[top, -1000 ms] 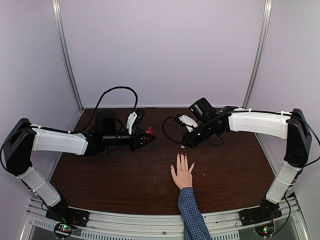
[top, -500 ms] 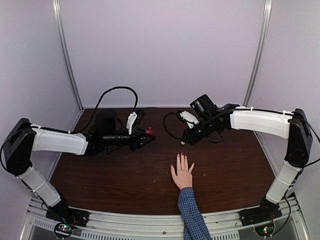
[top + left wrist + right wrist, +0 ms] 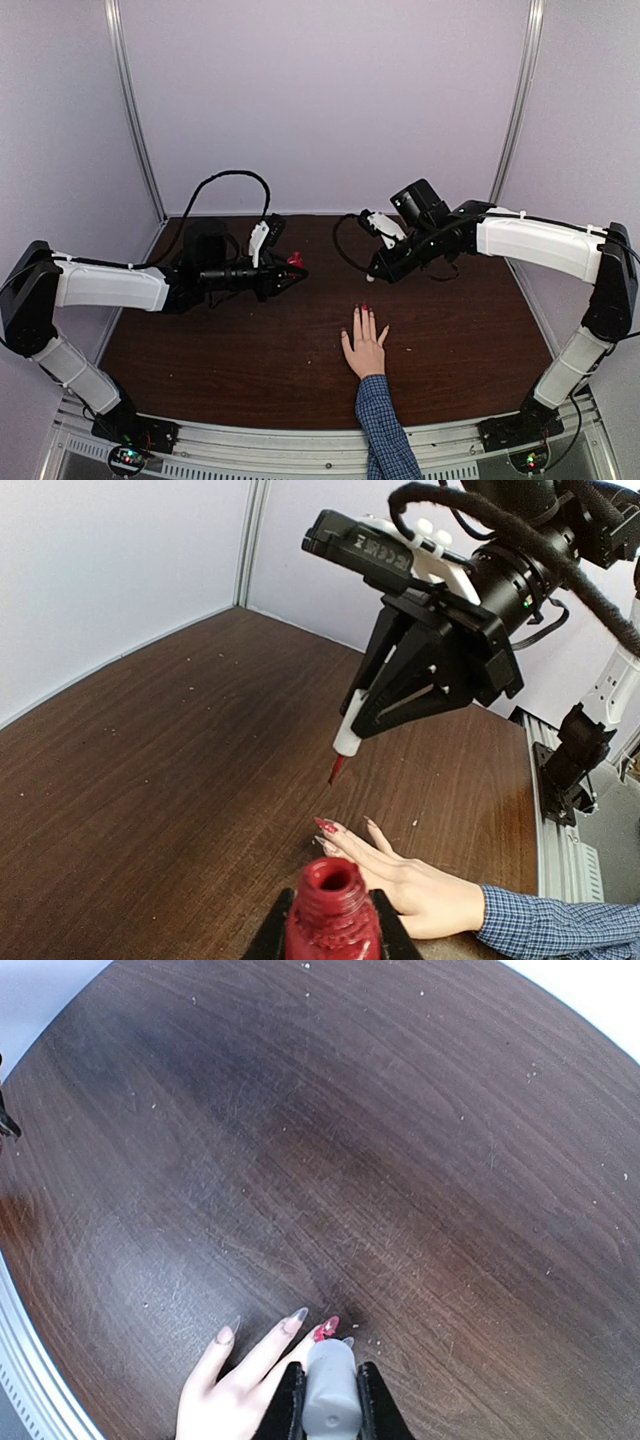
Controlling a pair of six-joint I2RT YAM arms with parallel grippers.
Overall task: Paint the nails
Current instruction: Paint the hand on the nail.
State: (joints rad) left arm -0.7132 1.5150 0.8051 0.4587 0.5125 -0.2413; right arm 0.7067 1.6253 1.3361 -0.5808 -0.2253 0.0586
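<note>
I see a person's hand (image 3: 366,348) lying flat, palm down, on the brown table (image 3: 200,340), fingers spread, with a blue checked sleeve (image 3: 385,435) behind it. Some of its nails (image 3: 327,826) are dark red; others look bare. My right pincer (image 3: 372,274) hangs in the air just above and beyond the fingertips, clamped on a white cap (image 3: 347,738) whose red-tipped brush (image 3: 336,769) points down at them without touching. My left pincer (image 3: 297,270) sits well off to the side of the hand, closed around an open red polish bottle (image 3: 331,918), held upright.
</note>
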